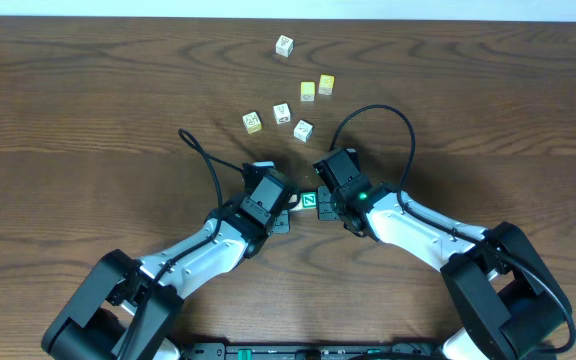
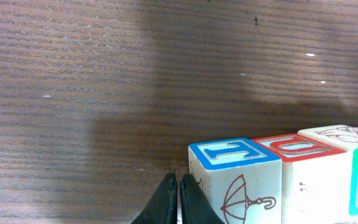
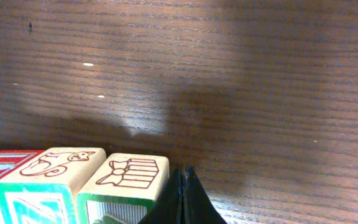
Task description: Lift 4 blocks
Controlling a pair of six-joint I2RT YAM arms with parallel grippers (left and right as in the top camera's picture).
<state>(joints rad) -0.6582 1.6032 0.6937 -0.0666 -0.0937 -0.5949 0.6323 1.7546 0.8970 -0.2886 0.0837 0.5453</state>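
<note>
Between the left gripper (image 2: 178,186) and right gripper (image 3: 183,180), on the tabletop (image 1: 88,100), the four blocks (image 1: 309,202) sit in one touching row: blue-edged block (image 2: 232,165), red-edged block (image 2: 294,148), then two green-edged blocks (image 3: 129,177). Each gripper's fingers are pressed together, empty, at a row end. The wood looks light, rigid and smooth. The row is probably best squeezed endwise, though it may buckle.

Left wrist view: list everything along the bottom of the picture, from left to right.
left gripper with its jaws shut → blue-edged block → red-edged block → green-faced block, cut off by the right edge
</note>
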